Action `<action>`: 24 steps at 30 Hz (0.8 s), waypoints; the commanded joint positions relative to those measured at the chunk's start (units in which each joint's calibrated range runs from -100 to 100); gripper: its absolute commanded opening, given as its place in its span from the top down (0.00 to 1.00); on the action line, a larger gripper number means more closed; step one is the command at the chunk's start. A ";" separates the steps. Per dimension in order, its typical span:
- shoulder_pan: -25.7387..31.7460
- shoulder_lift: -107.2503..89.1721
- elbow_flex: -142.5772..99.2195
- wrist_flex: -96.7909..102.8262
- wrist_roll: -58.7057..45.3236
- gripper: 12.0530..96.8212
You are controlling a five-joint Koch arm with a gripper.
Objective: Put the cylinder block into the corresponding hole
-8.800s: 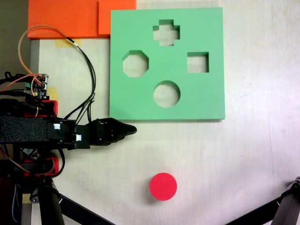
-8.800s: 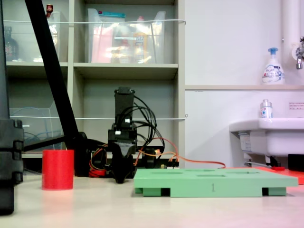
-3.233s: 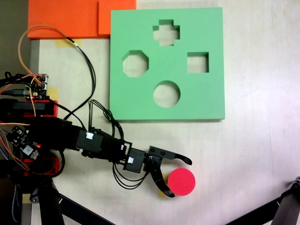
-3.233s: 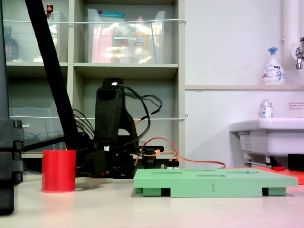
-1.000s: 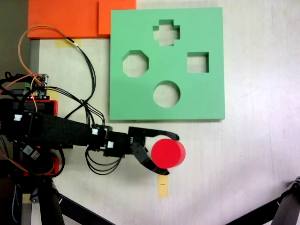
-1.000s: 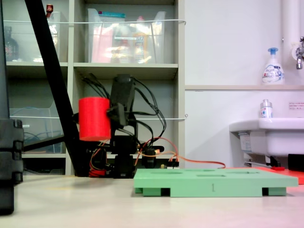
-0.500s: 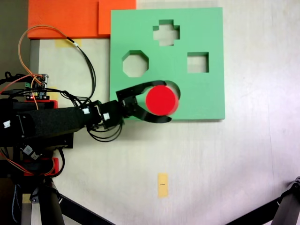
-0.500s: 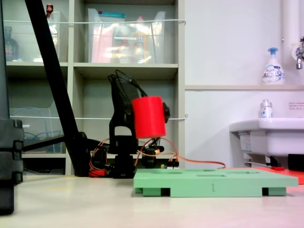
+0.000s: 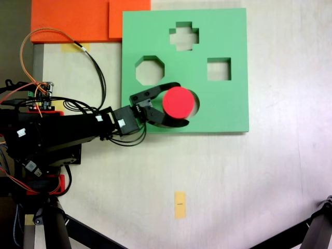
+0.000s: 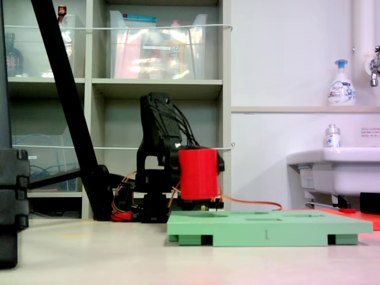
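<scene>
The cylinder block (image 10: 198, 174) stood upright in the air, its axis near vertical and its flat round top (image 9: 179, 101) facing up. It hung between the two curved jaws of the gripper (image 9: 180, 104), which were closed against its sides and carried it. One jaw arced along the block's upper edge and the other along its lower edge in the fixed view from above, and the arm (image 9: 62, 132) reached in from the left.

Seen from above, the block covered most of the corresponding hole (image 9: 195, 105) in the green foam board (image 9: 228, 104), leaving a thin crescent of the cut-out showing at the block's right side. In the low side view the block's bottom sat just above the board's top surface (image 10: 267, 219), not yet sunk into it. The board lay flat on the desk (image 9: 249, 187).

Half a second earlier the block had been higher and tilted in the side view. A second earlier it had been held off the board, over bare desk below the board's lower edge. A small yellow tape strip (image 9: 179, 204) marked the desk near where the block had first rested.
</scene>
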 commanded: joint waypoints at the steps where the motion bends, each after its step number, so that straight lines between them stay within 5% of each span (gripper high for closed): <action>1: 0.20 1.94 1.88 5.29 0.24 0.69; 24: 1.81 17.44 9.26 7.41 0.24 0.69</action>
